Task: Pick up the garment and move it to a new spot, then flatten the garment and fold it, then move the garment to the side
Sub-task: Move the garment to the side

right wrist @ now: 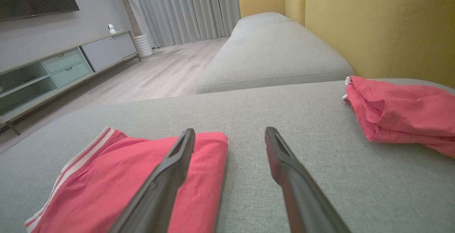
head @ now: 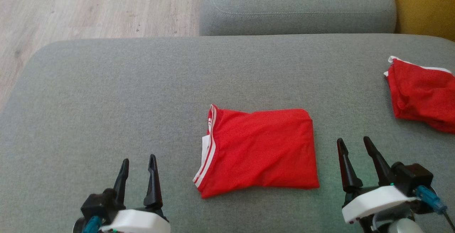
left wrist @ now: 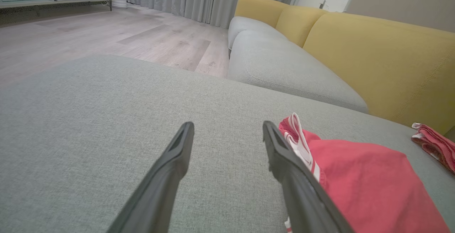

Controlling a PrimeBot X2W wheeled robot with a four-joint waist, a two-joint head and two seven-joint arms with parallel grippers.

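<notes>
We face a broad grey cushion, and the folded red garment lies flat at its middle, between our arms. We judge it light, limp and a little slick, so a pinch through all layers at the right folded edge or along the white-striped hem should keep the fold together. A second red cloth sits crumpled at the far right, crowding that side, so we would favour the left. Our left gripper and right gripper flank the garment, jaws spread wide, holding nothing.
</notes>
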